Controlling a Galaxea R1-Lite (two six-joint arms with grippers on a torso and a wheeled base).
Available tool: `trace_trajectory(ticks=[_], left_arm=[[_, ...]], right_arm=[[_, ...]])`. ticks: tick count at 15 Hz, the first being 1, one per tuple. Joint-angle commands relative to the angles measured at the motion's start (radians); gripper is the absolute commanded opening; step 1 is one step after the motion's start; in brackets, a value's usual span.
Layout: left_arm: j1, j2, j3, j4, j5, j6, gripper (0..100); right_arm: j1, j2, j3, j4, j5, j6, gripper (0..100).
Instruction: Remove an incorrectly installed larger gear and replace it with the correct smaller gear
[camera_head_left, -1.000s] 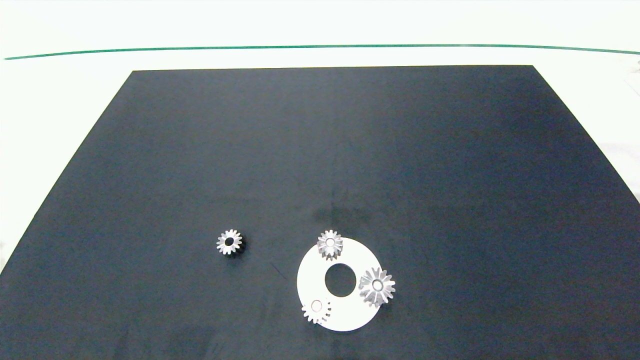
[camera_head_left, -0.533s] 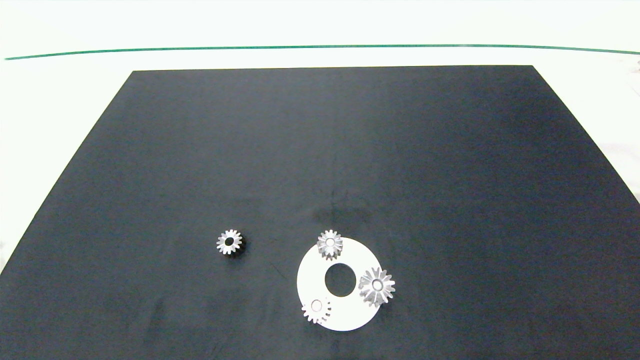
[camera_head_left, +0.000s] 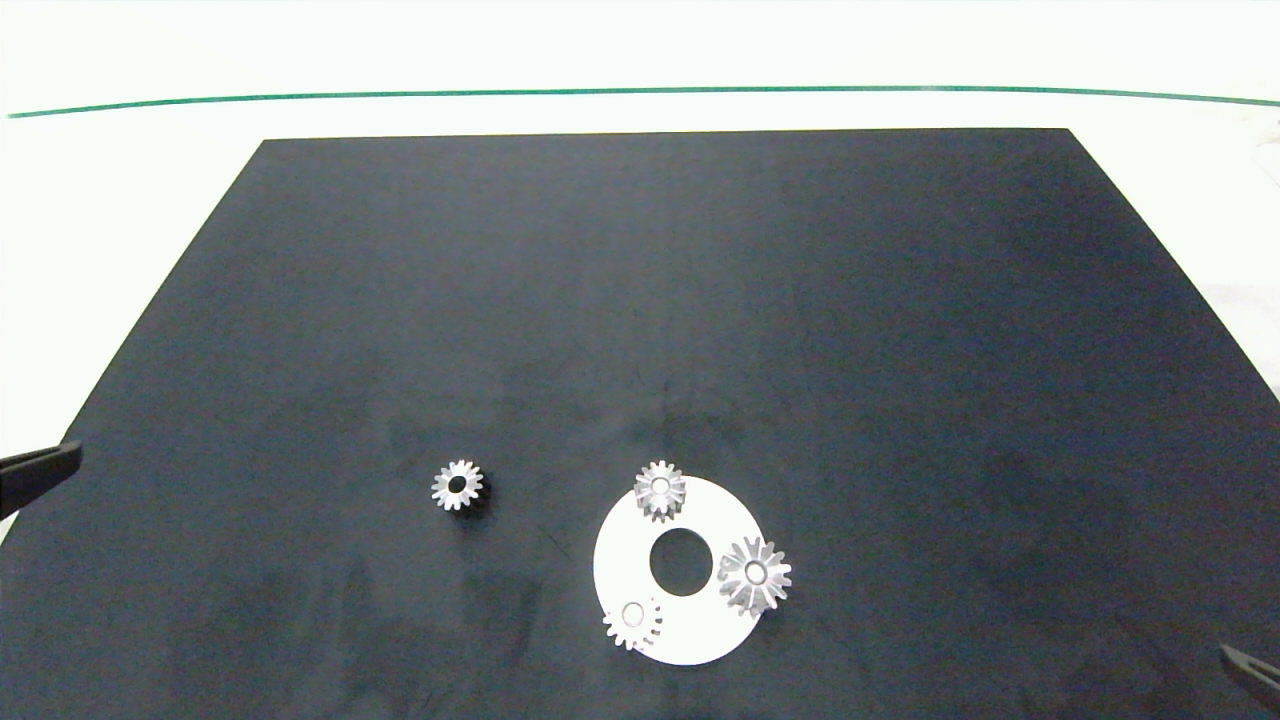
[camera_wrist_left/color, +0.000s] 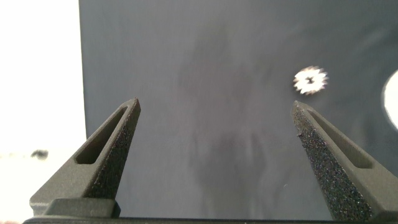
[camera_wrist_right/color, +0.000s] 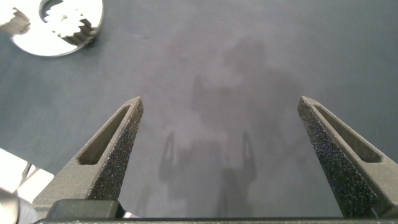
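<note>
A black mat (camera_head_left: 640, 330) is laid on a white table (camera_head_left: 120, 200), which is crossed by a thin green line (camera_head_left: 640, 93). A white ring plate (camera_head_left: 640, 560) is seen on the mat. The larger gear (camera_head_left: 754, 574) and the smaller gear (camera_head_left: 458, 485) are coloured shiny silver, with dark undersides. A paler silver gear (camera_head_left: 632, 622) has a whitish centre. Dark grey, finely speckled pads (camera_wrist_left/color: 314, 146) are shown on the fingers.

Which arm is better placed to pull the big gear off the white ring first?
Probably the right. The larger gear sits on the white ring's right side, nearer the right pincer, which is open at the lower right edge. The left pincer, also open, is closer to the smaller gear.
</note>
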Motion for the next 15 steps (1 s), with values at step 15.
trace_trajectory(ticks=[15], left_arm=[[0.060, -0.011, -0.171, 0.168, 0.113, 0.049, 100]], right_arm=[[0.624, 0.769, -0.502, 0.103, -0.178, 0.018, 100]])
